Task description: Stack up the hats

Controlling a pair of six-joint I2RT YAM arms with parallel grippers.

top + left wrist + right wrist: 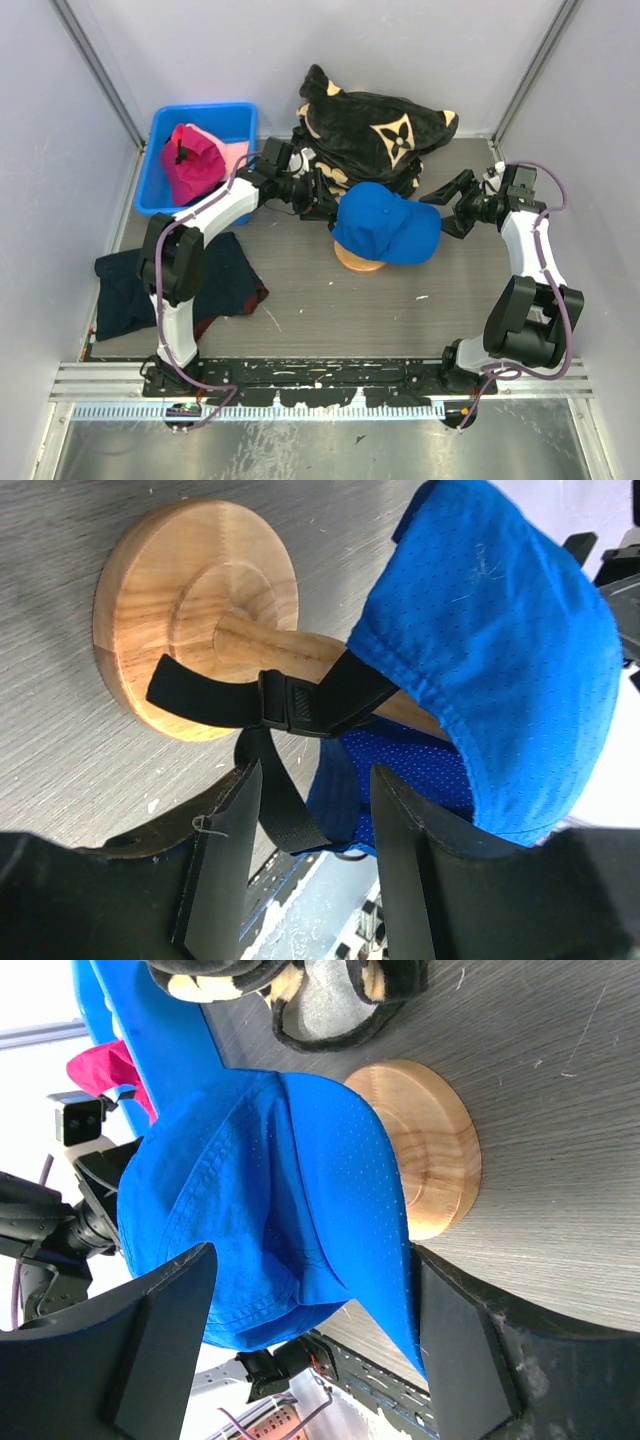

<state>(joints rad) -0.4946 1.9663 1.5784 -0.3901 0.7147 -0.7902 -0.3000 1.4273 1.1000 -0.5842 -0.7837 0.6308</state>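
While left gripper [322,196] and right gripper [449,206] gape, one blue cap [386,222] sits between them on one stand [357,262]. One magenta cap [185,166] and, perhaps, one pink cap [236,158] lie leftward.

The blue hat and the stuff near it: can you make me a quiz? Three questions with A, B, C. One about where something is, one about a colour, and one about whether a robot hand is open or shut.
1. Where is the blue hat?
A. in a drawer
B. on the wooden stand
C. on a chair

2. What colour is the left-hand hat in the blue bin?
A. magenta
B. green
C. yellow

3. How is the right gripper?
A. shut on the brim
B. shut on nothing
C. open

Answers:
1 B: the hat sits over the stand's post, with the round wooden base showing beneath it.
2 A: it is deep pinkish-red against the bin's blue wall.
3 C: its two fingers are spread wide apart beside the hat, holding nothing.
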